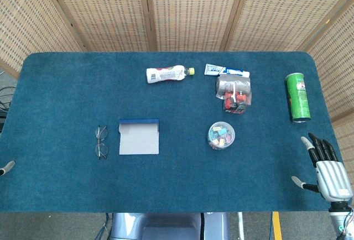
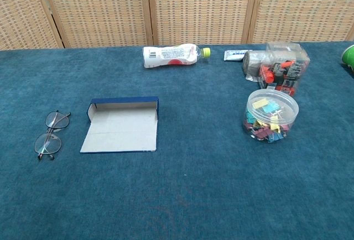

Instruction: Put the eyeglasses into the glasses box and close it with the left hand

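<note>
Reaching for the eyeglasses point(image 1: 102, 141) comes first: approach from the left, pinch at the bridge, lift level. Eyeglasses: on the blue table point(image 1: 66, 96), just left of the open glasses box point(image 1: 139, 136); long axis running near-to-far. Left hand point(image 1: 6, 167): only a tip at the table edge, finger state unreadable. Right hand point(image 1: 326, 165): fingers spread, empty.

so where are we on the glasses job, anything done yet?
Nothing done yet. The eyeglasses lie on the table beside the glasses box, which lies open with nothing in it. In hand: nothing; only a tip of the left hand shows at the table edge, and the right hand rests open. Left: pick up, insert, close.
</note>
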Tool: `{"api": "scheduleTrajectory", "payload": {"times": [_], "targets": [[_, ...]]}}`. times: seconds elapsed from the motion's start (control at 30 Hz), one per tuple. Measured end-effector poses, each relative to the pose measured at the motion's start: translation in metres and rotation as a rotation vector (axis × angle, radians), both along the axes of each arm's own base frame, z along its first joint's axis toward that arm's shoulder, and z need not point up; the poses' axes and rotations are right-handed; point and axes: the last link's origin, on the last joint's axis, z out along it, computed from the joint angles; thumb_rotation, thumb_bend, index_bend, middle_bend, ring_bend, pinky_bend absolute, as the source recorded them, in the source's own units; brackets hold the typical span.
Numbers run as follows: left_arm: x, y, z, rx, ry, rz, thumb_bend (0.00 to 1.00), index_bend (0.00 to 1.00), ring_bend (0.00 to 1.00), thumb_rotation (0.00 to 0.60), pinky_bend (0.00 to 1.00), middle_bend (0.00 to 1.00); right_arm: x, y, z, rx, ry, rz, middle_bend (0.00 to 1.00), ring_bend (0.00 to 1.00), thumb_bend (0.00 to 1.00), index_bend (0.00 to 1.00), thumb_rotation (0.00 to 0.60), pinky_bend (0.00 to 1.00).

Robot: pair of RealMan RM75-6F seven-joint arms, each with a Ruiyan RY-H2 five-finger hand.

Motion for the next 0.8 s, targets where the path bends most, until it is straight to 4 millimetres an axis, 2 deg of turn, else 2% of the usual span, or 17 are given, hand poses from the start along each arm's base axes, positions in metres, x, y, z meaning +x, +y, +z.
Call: {"api": "scheduleTrajectory", "payload": {"times": [0.5,0.67,0.8], "targets": [[0.001,0.008,-0.007,-0.048,0.011,-0.019,0.1,0.0,0.0,0.6,0.0,0.0,0.0,0.0,0.0,-0.004,0.006,-0.002,0.0,0.0,0.0,0.0,0.6,0.0],[0.004,0.022,-0.016,-0.093,0.033,-0.082,0.15,0.13,0.0,0.6,0.0,0.0,0.0,0.0,0.0,-0.008,0.006,-0.004,0.0,0.0,0.0,0.0,0.6,0.0],[0.008,0.042,-0.031,-0.153,0.087,-0.157,0.19,0.21,0.0,0.6,0.0,0.0,0.0,0.0,-0.001,-0.008,0.006,-0.005,0.0,0.0,0.0,0.0,0.6,0.0]]}}
